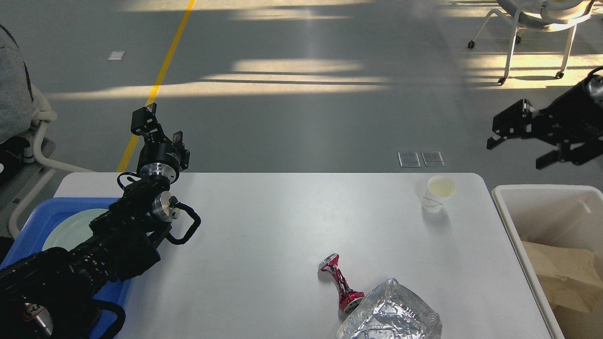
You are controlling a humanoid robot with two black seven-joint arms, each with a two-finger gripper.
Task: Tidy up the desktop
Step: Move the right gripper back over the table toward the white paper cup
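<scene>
The desktop (pixel 282 226) is a large white tabletop across the middle of the view. On it stand a white paper cup (pixel 439 192) at the back right, a crushed red can (pixel 340 284) and a crumpled foil tray (pixel 391 313) at the front. My left gripper (pixel 160 126) is open and empty, raised above the table's back left corner. My right gripper (pixel 516 153) is open and empty, in the air beyond the table's back right corner, up and to the right of the cup.
A white bin (pixel 541 190) stands right of the table with a brown paper bag (pixel 565 273) inside. A blue tray (pixel 28 221) holding a pale green plate (pixel 70 228) sits at the left, partly under my left arm. Chairs stand at the far right and left.
</scene>
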